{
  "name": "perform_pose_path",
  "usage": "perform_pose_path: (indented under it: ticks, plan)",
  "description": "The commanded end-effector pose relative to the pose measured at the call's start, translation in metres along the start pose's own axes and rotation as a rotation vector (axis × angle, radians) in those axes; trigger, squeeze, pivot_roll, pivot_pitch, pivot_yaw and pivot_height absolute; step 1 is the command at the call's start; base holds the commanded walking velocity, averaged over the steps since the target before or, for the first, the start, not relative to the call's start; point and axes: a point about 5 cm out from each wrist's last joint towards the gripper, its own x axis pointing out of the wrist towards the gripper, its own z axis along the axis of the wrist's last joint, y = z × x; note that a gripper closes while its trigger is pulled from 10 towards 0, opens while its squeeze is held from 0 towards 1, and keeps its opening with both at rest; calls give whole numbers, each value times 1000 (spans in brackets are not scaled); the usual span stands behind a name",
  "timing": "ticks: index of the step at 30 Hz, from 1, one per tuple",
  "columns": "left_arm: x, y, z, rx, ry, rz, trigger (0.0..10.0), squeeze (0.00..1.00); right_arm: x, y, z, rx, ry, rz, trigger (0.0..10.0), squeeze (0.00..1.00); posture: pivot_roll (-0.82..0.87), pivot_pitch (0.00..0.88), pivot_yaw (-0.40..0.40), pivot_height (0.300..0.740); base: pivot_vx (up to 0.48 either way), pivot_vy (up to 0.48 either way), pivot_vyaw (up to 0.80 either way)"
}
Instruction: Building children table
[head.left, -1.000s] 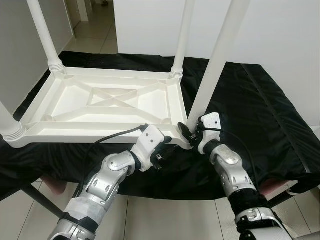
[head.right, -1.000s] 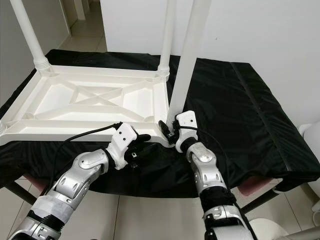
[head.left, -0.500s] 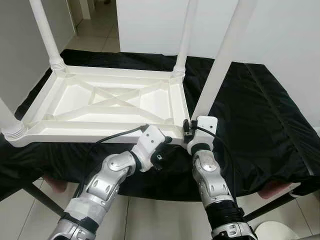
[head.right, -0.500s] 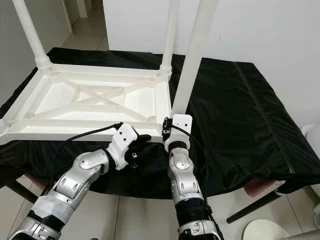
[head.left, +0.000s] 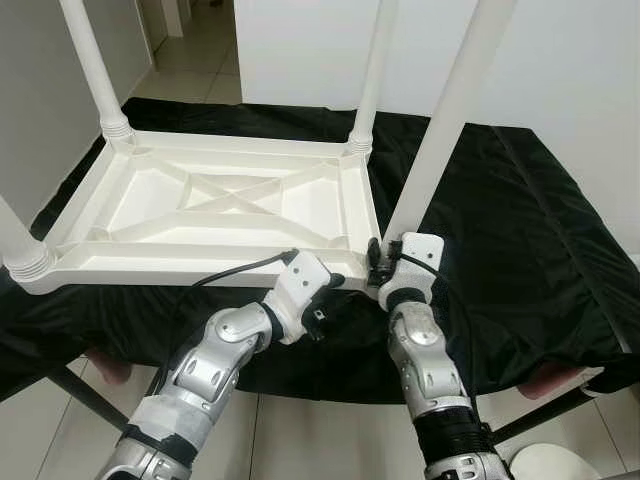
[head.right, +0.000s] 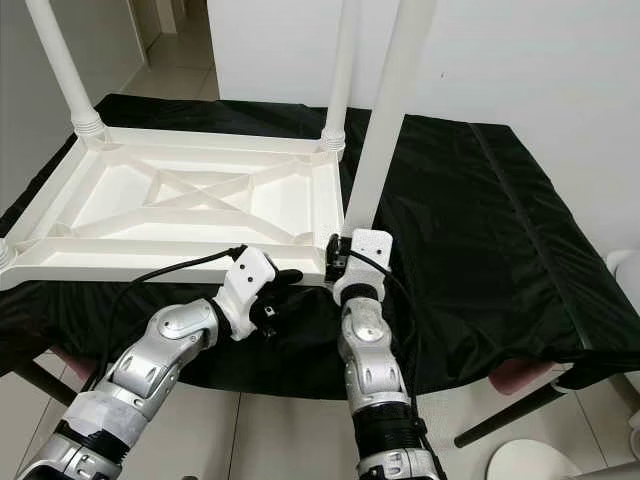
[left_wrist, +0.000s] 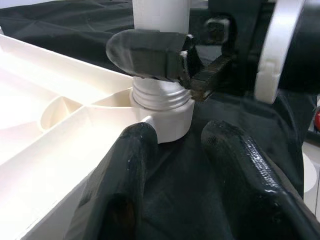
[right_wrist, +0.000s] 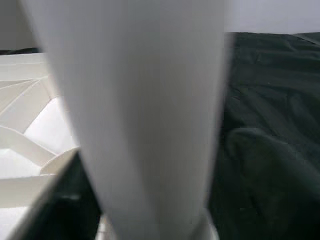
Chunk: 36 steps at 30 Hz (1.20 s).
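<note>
We have the white plastic children's tabletop (head.left: 215, 215) lying upside down on the black cloth-covered table (head.left: 520, 230), its ribbed underside facing up. Three white tubular legs already stand in their corner sockets: the far-left leg (head.left: 92, 62), the far-right leg (head.left: 372, 70) and the near-left leg (head.left: 18, 245). The fourth white leg (head.left: 445, 120) stands at the near-right corner, leaning a little outward toward our right.

Our right tool (head.left: 382, 268) is closed around the bottom end of that fourth leg, just above the socket; in the left wrist view one of its black fingers (left_wrist: 145, 55) lies across the leg right above the ringed collar (left_wrist: 161, 95). Some moulded rings show above the socket rim (left_wrist: 167, 117), as on the other legs, so they don't tell us whether the leg is fully seated.

Our left tool (head.left: 330, 295) sits just beside the same corner, low against the black cloth at the tabletop's edge. Its two fingers stand parted, one on each side of the corner below the socket, gripping nothing that we can make out; it looks to be steadying the corner.

By our reckoning the build is nearly finished: three legs are in, the last one needs turning down until it is tight and the lean is gone. After that, the table has yet to be flipped onto its feet.
</note>
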Motion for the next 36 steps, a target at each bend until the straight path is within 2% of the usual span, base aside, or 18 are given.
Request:
perform_pose_path:
  ticks: [1, 10, 11, 12, 14, 15, 16, 17, 19, 25, 29, 30, 32, 33, 36]
  plan:
    - [0, -5, -1, 21, 13, -44, 10000, 0, -1, -6, 0, 5, 5, 20, 10000, 1000, 26, 0, -28, 740, 0, 0, 0]
    - [-1, -4, -2, 29, 18, -45, 10000, 0, 5, -20, -4, -41, 36, 195, 10000, 1000, 26, 0, -23, 740, 0, 0, 0]
    - [-1, -4, -2, 30, 19, -45, 10000, 0, 6, -21, -4, -47, 46, 224, 10000, 0, 26, 0, -23, 740, 0, 0, 0]
    - [-1, -4, -2, 30, 19, -45, 10000, 0, 6, -21, -4, -47, 46, 224, 10000, 0, 26, 0, -23, 740, 0, 0, 0]
    - [0, -4, -2, 33, 19, -47, 10000, 0, 10, -24, -3, -78, 56, 353, 10000, 0, 26, 0, -20, 740, 0, 0, 0]
    - [0, -4, -2, 33, 19, -47, 10000, 0, 10, -24, -3, -78, 56, 353, 10000, 0, 26, 0, -20, 740, 0, 0, 0]
    - [1, -4, -2, 37, 21, -51, 10000, 0, 13, -26, -1, -143, 54, 476, 10000, 0, 25, 0, -17, 740, 0, 0, 0]
    - [1, -4, -2, 39, 22, -52, 10000, 0, 15, -26, -2, -163, 60, 514, 10000, 0, 25, 0, -15, 740, 0, 0, 0]
    - [1, -4, -2, 39, 22, -52, 10000, 0, 15, -26, -2, -163, 60, 514, 10000, 0, 25, 0, -15, 740, 0, 0, 0]
    - [1, -3, -1, 45, 24, -53, 10000, 0, 26, -33, -1, -250, 69, 606, 10000, 0, 31, 0, -13, 740, 0, 0, 0]
    - [1, -2, -1, 45, 24, -52, 10000, 0, 29, -32, -1, -238, 80, 660, 10000, 0, 34, 0, -12, 740, 0, 0, 0]
    - [1, -2, -1, 46, 24, -51, 10000, 0, 31, -32, 0, -242, 76, 675, 4549, 0, 37, 0, -11, 740, 0, 0, 0]
    - [1, -2, -1, 46, 25, -51, 10000, 0, 32, -32, 0, -245, 73, 684, 4549, 0, 37, 0, -11, 740, 0, 0, 0]
    - [1, -2, -1, 46, 25, -50, 10000, 0, 33, -32, 0, -247, 75, 689, 0, 0, 39, 0, -12, 740, 0, 0, 0]
    - [0, -2, -1, 47, 24, -49, 10000, 0, 33, -32, -2, -241, 83, 701, 0, 0, 41, 0, -13, 740, 0, 0, 0]
